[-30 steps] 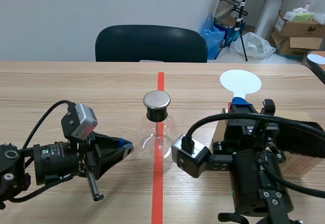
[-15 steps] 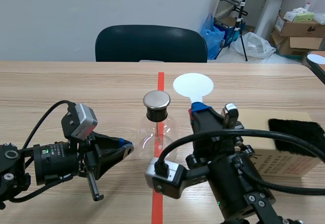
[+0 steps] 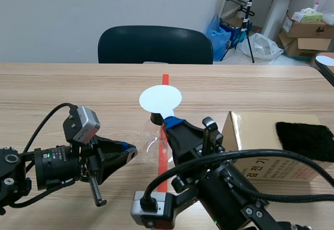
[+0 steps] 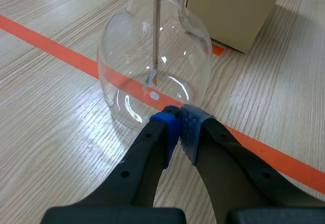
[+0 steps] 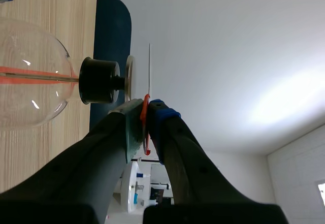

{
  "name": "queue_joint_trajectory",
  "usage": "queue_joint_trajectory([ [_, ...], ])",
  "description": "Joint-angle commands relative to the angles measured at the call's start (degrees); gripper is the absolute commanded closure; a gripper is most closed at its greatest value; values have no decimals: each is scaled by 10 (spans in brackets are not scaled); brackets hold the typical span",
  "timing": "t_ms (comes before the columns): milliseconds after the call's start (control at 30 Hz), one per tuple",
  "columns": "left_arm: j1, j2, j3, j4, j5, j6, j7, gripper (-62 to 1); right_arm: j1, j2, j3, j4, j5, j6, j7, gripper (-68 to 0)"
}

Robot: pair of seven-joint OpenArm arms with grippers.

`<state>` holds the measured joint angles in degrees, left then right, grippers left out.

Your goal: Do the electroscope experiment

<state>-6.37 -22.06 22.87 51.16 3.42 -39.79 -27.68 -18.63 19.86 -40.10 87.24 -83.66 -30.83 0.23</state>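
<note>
Right gripper (image 3: pixel 174 121) has swung left from the box side, clamped on the white disc paddle (image 3: pixel 160 99). Left gripper (image 4: pixel 179 120): closed, empty, tips just beside the electroscope flask (image 4: pixel 152 76). Right wrist view alone shows the paddle edge-on, near the metal cap (image 5: pixel 129 76), not touching.

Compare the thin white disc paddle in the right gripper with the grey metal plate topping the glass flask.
The white disc paddle is paper-thin and white; the metal plate is thicker and grey. The paddle is clamped in the right gripper; the plate sits on the glass flask's black stopper. Both stand parallel, face to face, a gap apparently between them.
</note>
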Motion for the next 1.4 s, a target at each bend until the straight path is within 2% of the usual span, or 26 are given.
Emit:
queue_joint_trajectory([
  [0, -4, 1, -4, 13, -8, -1, -9, -29, 5, 6, 4, 10, 0, -8, -2, -10],
  [1200, -4, 2, -4, 13, -8, -1, -14, -30, 5, 6, 4, 9, 0, -8, -3, -10],
  [1367, -5, 2, -4, 13, -8, -1, -54, -29, 5, 6, 4, 9, 0, -8, -9, -10],
])
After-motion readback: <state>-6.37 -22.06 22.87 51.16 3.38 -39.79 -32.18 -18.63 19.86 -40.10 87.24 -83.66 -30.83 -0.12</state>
